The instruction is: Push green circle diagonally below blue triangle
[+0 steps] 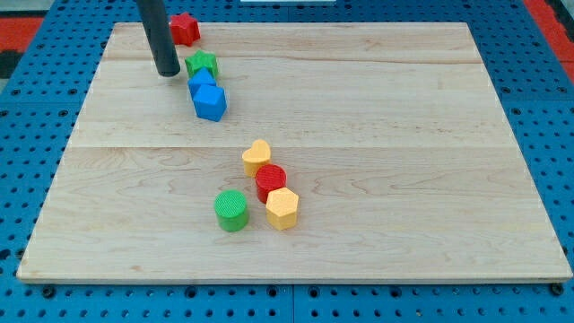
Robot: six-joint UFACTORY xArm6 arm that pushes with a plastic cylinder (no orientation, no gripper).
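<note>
The green circle (231, 211) stands on the wooden board toward the view's bottom, just left of a yellow hexagon (282, 208). Two blue blocks touch near the view's top left: a small one (202, 81), which may be the blue triangle, and a larger one (211, 102) just below it. My tip (167, 72) rests on the board just left of a green star (203, 64) and the upper blue block, far above the green circle.
A red block (185, 29) sits at the board's top edge, right of the rod. A yellow heart (257, 157) and a red circle (270, 182) line up diagonally above the yellow hexagon. The board's edge (296, 276) borders blue pegboard.
</note>
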